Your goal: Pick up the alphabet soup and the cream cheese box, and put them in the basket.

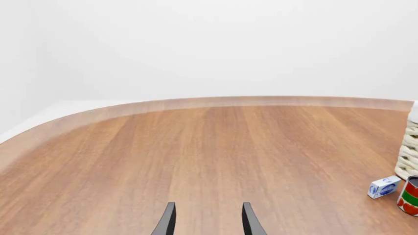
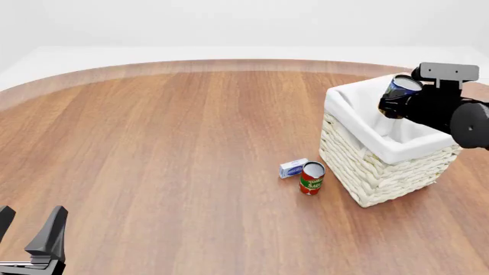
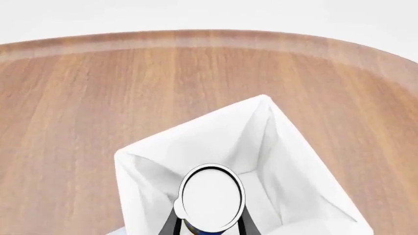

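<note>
My right gripper (image 2: 399, 104) is shut on the alphabet soup (image 2: 397, 94), a blue-labelled can tilted in the air over the basket (image 2: 374, 172). The right wrist view looks down on the can's pale top (image 3: 211, 196) between my right gripper's (image 3: 210, 226) dark fingers, with the basket's white lining (image 3: 281, 161) below. The cream cheese box (image 2: 294, 168) lies on the table just left of the basket, and shows in the left wrist view as a small white box (image 1: 383, 187) beside the basket's wicker wall (image 1: 408, 156). My left gripper (image 2: 29, 222) stands open and empty at the near left (image 1: 207, 216).
A red and green can (image 2: 312, 178) stands upright between the cream cheese box and the basket's front corner, and also shows in the left wrist view (image 1: 410, 196). The wooden table (image 2: 168, 143) has a curved far edge.
</note>
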